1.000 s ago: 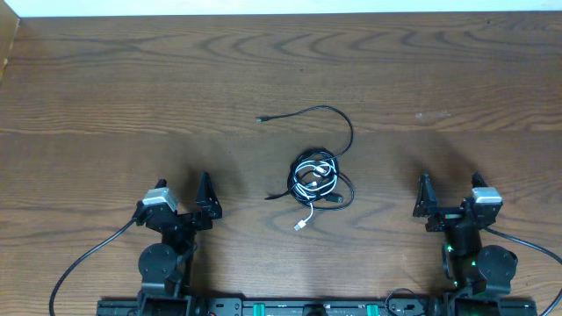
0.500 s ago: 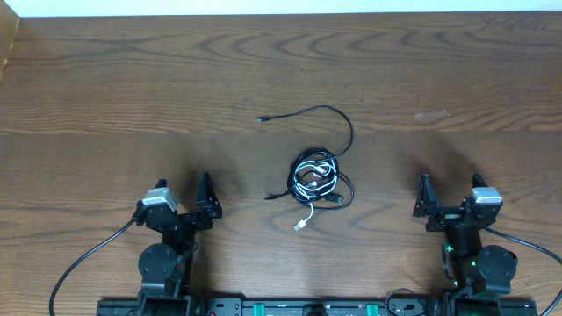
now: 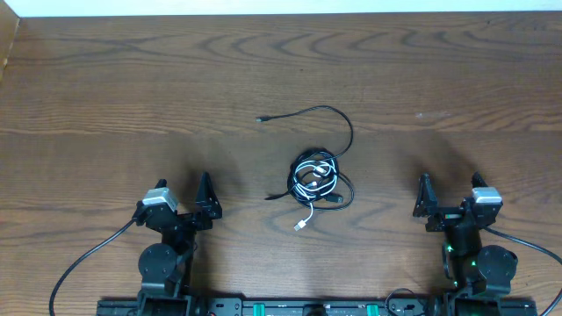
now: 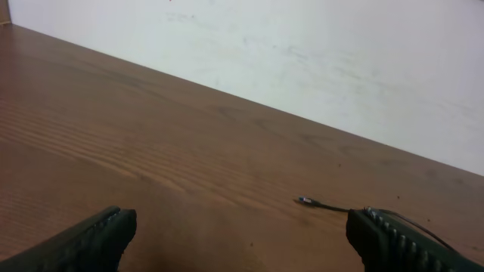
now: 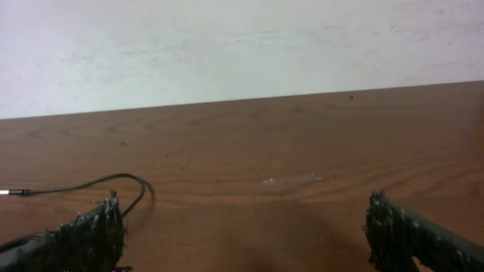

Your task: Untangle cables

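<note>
The cables (image 3: pixel 316 180) lie flat near the middle of the table (image 3: pixel 132 88) as a small tangled bundle of thin black and white cord coiled together. One black cable (image 3: pixel 349 132) arcs out of the bundle toward the far edge, then curves left to a small plug end (image 3: pixel 260 118). The white cable (image 3: pixel 306 215) trails a short tail from the bundle's near side, ending in a white plug.

Cables (image 3: pixel 314 178) too small to trace crossings, black strand (image 5: pixel 113 177) slipping behind right claw (image 5: pixel 243 223) finger (image 5: pixel 83 238), finger bases cropped below
</note>
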Controlling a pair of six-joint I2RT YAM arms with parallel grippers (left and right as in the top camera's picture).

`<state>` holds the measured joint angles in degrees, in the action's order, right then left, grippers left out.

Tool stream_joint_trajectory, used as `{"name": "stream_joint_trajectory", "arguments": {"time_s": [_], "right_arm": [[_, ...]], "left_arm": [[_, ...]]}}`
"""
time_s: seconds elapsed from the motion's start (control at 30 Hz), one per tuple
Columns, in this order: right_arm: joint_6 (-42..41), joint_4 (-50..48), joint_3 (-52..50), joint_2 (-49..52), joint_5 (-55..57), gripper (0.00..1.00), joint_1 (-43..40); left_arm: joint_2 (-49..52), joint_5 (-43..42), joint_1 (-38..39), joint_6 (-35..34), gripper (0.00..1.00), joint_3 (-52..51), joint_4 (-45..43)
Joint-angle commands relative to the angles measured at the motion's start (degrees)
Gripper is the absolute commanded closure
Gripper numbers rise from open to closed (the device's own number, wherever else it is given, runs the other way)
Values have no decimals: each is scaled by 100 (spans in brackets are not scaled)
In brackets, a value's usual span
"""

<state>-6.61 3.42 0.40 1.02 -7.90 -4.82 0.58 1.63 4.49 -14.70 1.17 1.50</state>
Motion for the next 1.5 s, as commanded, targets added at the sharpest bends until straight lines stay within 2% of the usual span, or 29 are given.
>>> {"name": "stream_joint_trajectory", "arguments": {"time_s": [0.0,1.47], "right_arm": [[-63,24,-9,-11,24,1,-35],[-63,26,-9,-11,24,1,85]], "left_arm": [[-31,33,-31,116,5,-94,258],[-31,33,-31,114,5,-94,258]]}}
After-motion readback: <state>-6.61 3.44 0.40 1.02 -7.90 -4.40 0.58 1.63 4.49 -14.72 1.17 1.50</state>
